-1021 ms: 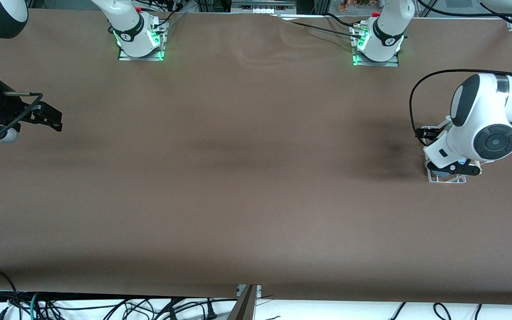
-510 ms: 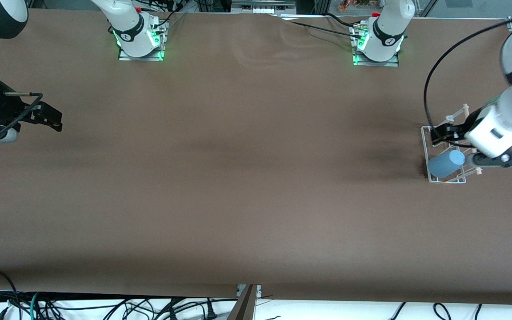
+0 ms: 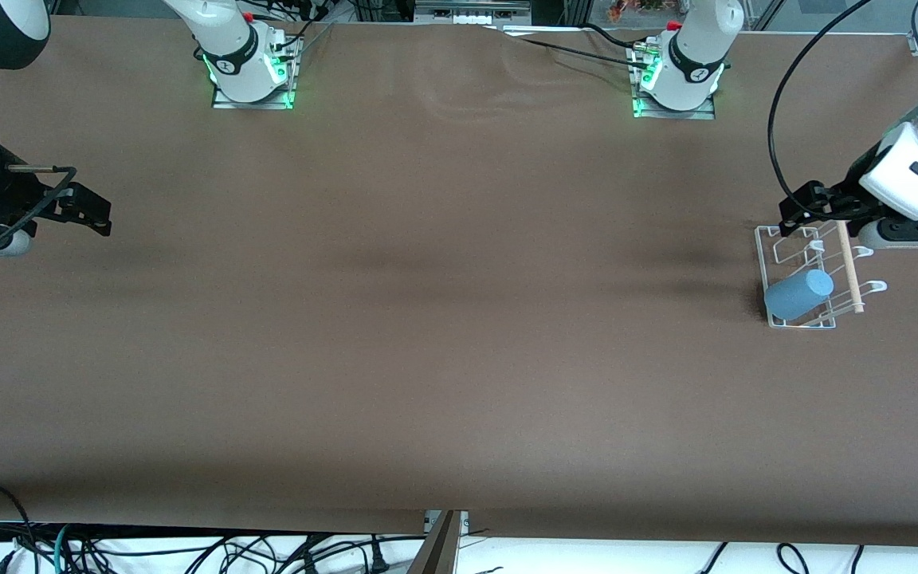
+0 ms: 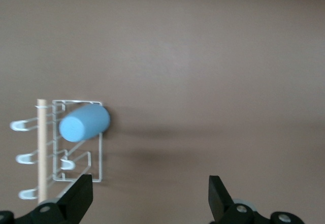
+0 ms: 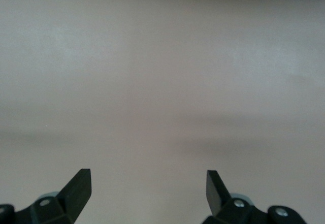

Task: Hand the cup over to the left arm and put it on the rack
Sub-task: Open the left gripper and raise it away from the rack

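A: Start at nine o'clock of the front view. What is there?

B: The right arm's black two-finger gripper [image 3: 96, 214] waits over the brown table [image 3: 427, 319] at the right arm's end. Its wrist view shows the fingers [image 5: 76, 186] spread wide with bare tabletop between them.

A: And toward three o'clock?

B: The small white wire drying rack [image 3: 806, 275] with looped prongs stands on the table at the left arm's end, a light wooden dowel bar [image 3: 849, 267] across it. The small light-blue plastic tumbler, the cup [image 3: 798, 293], lies tilted on the rack at the end nearer the front camera.

A: The left arm?

B: The left arm's black gripper [image 3: 806, 209] hangs over the rack's farther end, apart from the cup. Its fingers [image 4: 78, 193] are wide apart and empty; the rack [image 4: 76, 142] and cup [image 4: 84, 124] show below.
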Motion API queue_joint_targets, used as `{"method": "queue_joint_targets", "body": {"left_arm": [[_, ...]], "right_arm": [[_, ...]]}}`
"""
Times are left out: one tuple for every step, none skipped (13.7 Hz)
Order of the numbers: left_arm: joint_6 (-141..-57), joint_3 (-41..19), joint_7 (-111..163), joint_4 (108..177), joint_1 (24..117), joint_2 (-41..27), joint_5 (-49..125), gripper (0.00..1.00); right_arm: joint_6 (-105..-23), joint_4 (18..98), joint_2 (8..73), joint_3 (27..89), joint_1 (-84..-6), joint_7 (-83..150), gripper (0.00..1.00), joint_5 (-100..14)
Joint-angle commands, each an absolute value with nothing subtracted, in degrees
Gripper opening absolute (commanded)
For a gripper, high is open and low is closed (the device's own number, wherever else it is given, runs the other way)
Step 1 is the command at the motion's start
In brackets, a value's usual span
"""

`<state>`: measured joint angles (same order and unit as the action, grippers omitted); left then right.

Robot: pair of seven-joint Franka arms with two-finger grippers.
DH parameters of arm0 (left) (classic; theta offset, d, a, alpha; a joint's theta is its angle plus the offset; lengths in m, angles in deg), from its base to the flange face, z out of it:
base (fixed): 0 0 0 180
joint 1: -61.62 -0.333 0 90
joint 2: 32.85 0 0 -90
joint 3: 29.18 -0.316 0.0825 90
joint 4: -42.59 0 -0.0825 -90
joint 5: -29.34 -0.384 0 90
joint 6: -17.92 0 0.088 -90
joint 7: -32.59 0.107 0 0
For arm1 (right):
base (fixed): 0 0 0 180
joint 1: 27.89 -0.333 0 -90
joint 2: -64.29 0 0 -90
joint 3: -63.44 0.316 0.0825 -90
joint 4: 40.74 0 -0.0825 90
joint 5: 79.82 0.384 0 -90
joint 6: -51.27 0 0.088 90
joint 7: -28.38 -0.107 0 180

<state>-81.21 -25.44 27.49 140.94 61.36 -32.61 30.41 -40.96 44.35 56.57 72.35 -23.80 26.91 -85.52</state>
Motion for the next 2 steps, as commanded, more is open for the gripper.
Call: {"method": "queue_joint_targets", "body": {"left_arm": [[-82.19,-26.45,28.55,142.7,62.5,-34.43,32.33,1.0],[-82.19,-26.54,28.55,142.78,62.41,-34.43,32.33,1.0]], "right_arm": [[-41.1,44.6,57.0,72.84,-23.14,27.41,1.0,-85.71],[-41.1,44.6,57.0,72.84,-23.14,27.41,1.0,-85.71]]}}
